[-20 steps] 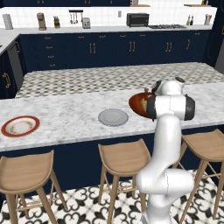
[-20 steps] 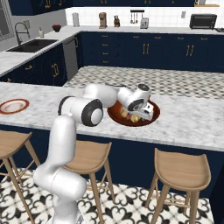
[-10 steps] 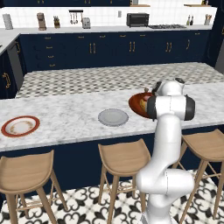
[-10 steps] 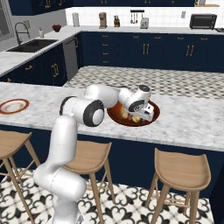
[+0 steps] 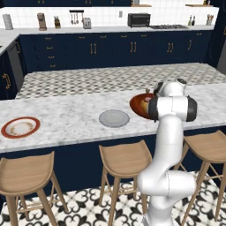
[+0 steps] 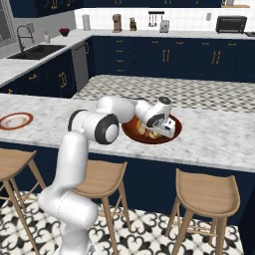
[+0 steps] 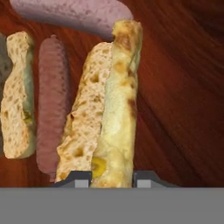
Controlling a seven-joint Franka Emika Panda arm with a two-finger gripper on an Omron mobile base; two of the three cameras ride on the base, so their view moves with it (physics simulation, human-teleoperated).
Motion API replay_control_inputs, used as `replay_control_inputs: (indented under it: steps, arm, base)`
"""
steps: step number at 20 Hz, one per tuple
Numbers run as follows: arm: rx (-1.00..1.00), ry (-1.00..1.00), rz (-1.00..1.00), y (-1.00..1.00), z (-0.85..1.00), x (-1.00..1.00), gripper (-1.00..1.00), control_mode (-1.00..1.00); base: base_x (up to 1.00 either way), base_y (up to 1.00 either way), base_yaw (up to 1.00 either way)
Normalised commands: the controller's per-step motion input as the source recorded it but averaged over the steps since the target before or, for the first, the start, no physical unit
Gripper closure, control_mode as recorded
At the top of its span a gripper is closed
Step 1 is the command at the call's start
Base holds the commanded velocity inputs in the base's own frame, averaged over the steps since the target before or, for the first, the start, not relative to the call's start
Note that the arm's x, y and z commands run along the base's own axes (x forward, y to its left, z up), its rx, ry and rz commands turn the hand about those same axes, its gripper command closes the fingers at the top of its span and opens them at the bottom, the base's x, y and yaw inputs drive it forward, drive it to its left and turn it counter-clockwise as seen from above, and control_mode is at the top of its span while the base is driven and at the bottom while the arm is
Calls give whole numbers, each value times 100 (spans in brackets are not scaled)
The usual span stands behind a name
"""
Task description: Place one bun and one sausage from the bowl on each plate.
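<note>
The dark orange-red bowl (image 5: 137, 106) (image 6: 133, 133) sits on the marble island, right of centre. My gripper (image 6: 159, 130) (image 7: 112, 179) reaches down into it. In the hand view a split bun (image 7: 109, 109) lies lengthwise between my fingertips (image 7: 81, 179), which press on its near end. A reddish sausage (image 7: 52, 100) lies just left of it, and a second bun (image 7: 17, 96) lies further left. Another sausage (image 7: 74, 15) lies across the top. The grey plate (image 5: 114, 118) sits left of the bowl. Far left on the island is the red-rimmed plate (image 5: 20, 127) (image 6: 16, 120).
Three wooden stools (image 5: 126, 160) stand along the island's near side. A patterned floor shows behind the marble top. Dark blue cabinets, a sink (image 6: 37, 51) and small appliances line the back walls.
The jaws have gone from wide open to closed against the bun in the bowl. The arm and the plates have stayed where they were.
</note>
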Motion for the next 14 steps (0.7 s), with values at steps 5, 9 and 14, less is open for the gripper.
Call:
replay_control_inputs:
  steps: [5, 9, 14]
  arm:
    - [0, -4, 0, 0, 18, -13, 100, -100]
    - [0, -7, 0, 1, 71, -63, 100, -100]
    - [-7, -2, 5, 76, 44, -72, 100, -100]
  base:
    - [0, 0, 0]
    - [0, 0, 0]
    - [0, 0, 0]
